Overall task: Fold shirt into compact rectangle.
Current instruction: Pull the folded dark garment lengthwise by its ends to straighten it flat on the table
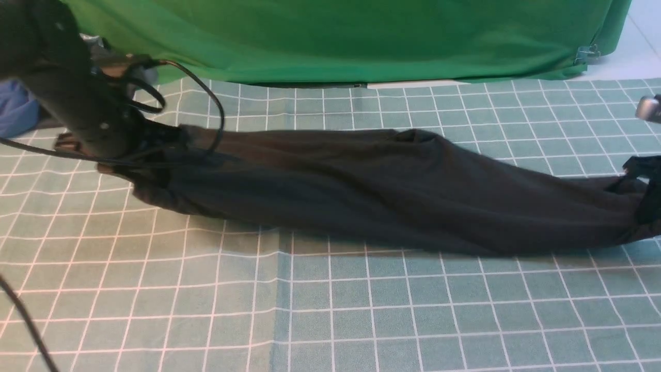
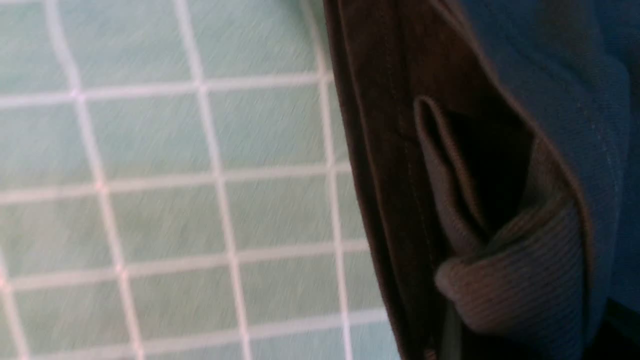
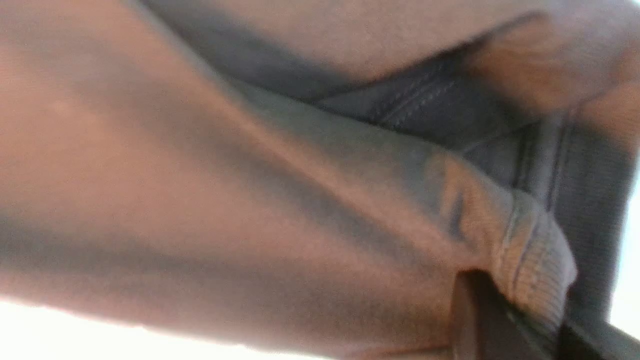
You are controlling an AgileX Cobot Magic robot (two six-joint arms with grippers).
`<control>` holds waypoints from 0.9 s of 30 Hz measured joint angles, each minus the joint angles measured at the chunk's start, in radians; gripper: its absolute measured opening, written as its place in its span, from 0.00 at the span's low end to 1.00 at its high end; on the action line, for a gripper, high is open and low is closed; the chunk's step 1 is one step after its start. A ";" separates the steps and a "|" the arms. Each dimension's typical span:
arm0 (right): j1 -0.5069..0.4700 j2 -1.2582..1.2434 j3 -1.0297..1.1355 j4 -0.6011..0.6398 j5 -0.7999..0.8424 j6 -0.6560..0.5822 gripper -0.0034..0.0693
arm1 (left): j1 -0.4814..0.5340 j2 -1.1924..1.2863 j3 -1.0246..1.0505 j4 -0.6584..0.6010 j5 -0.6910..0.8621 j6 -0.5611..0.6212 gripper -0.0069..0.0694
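The black shirt (image 1: 387, 196) lies bunched into a long band across the checked cloth, pulled between both arms. My left gripper (image 1: 155, 142) is at its left end, shut on the fabric, which rises off the table there. In the left wrist view a stitched hem (image 2: 400, 175) and a ribbed edge (image 2: 520, 270) fill the space at the jaws. My right gripper (image 1: 643, 173) sits at the frame's right edge, shut on the shirt's other end. The right wrist view is filled by shirt fabric (image 3: 200, 175) and a ribbed edge (image 3: 535, 260). No logo shows.
A teal checked tablecloth (image 1: 330, 310) covers the table. A green backdrop (image 1: 335, 36) hangs along the far side, with a metal clip (image 1: 586, 53) at its right. A blue garment (image 1: 18, 108) lies at the far left behind my left arm. Black cables (image 1: 217, 103) loop from that arm.
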 joint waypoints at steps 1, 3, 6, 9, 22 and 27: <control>0.002 -0.028 0.013 0.001 0.033 0.000 0.09 | 0.007 -0.019 0.020 0.005 0.012 0.000 0.21; 0.010 -0.081 0.069 -0.009 0.076 0.001 0.09 | 0.016 -0.083 0.095 0.016 0.019 -0.008 0.21; 0.020 -0.160 0.192 -0.030 0.082 0.020 0.09 | 0.033 -0.191 0.270 0.017 -0.002 -0.031 0.21; 0.031 -0.242 0.337 -0.036 0.041 0.025 0.10 | 0.051 -0.332 0.441 0.023 -0.029 -0.058 0.21; 0.049 -0.461 0.644 -0.137 -0.042 0.078 0.34 | 0.061 -0.632 0.712 0.077 -0.029 -0.091 0.22; 0.049 -0.494 0.644 -0.171 -0.042 0.109 0.63 | 0.061 -0.643 0.712 0.098 -0.024 -0.140 0.32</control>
